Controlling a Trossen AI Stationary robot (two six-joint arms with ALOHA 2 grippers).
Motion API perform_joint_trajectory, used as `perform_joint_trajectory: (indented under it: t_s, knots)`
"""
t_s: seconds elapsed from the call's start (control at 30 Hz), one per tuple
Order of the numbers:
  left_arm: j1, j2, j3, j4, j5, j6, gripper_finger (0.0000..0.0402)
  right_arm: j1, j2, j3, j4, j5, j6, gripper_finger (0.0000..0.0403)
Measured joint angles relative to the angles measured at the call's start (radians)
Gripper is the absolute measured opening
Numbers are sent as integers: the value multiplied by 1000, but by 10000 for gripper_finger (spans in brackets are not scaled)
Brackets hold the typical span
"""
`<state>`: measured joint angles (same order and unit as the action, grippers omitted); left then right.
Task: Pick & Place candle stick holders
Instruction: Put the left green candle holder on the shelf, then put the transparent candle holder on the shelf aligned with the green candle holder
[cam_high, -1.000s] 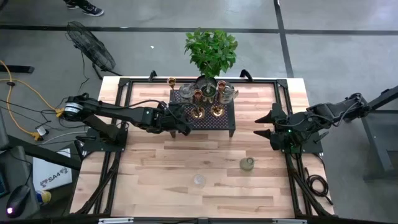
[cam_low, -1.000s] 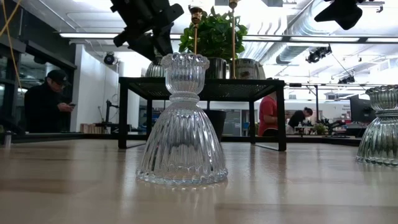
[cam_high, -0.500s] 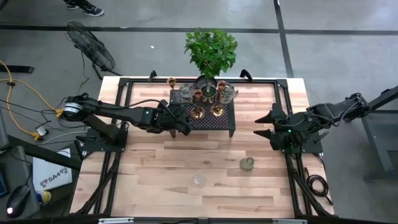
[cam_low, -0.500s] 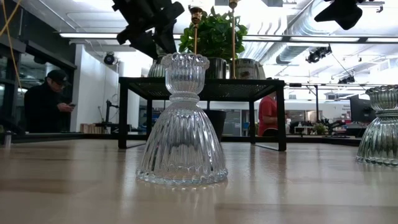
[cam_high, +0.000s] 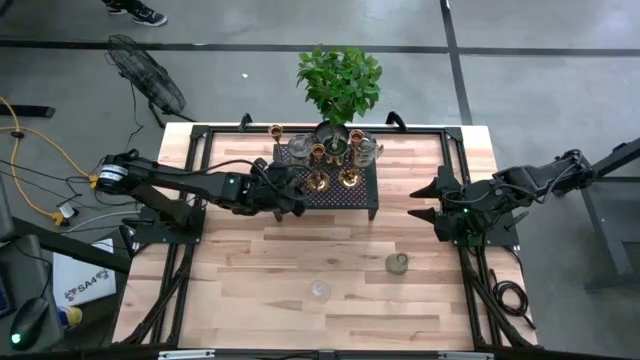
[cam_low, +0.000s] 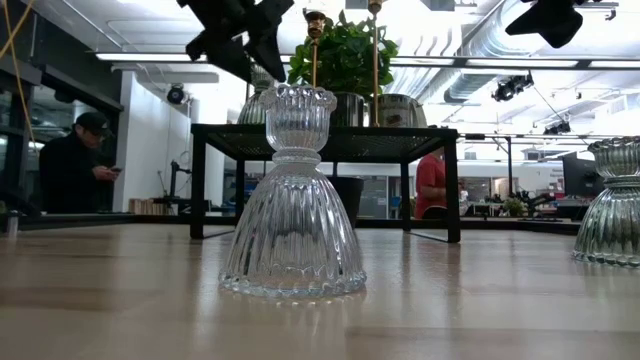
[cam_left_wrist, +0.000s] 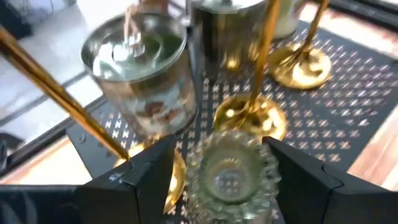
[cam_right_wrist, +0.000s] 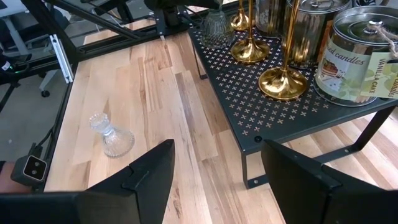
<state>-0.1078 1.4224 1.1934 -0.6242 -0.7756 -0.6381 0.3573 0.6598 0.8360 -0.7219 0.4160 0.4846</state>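
The left claw (cam_left_wrist: 214, 180) stands open around a glass holder (cam_left_wrist: 230, 171) set on the stand's (cam_high: 362, 190) left front corner. The right claw (cam_high: 418, 201) waits open above the counter's (cam_high: 300, 260) right edge.

potted plant (cam_high: 339, 82) behind black stand (cam_high: 362, 192) | floor fan (cam_high: 146, 78) | seated person (cam_low: 72, 162)
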Motion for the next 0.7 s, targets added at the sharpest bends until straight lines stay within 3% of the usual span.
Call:
perform_joint_trajectory:
  t_s: [0.37,0.7]
  knots:
    - [-95,-25,1,57,-87,34,237,0,0,0,0,0,0,233]
    - [-256,-41,0,56,-136,67,237,0,0,0,0,0,0,233]
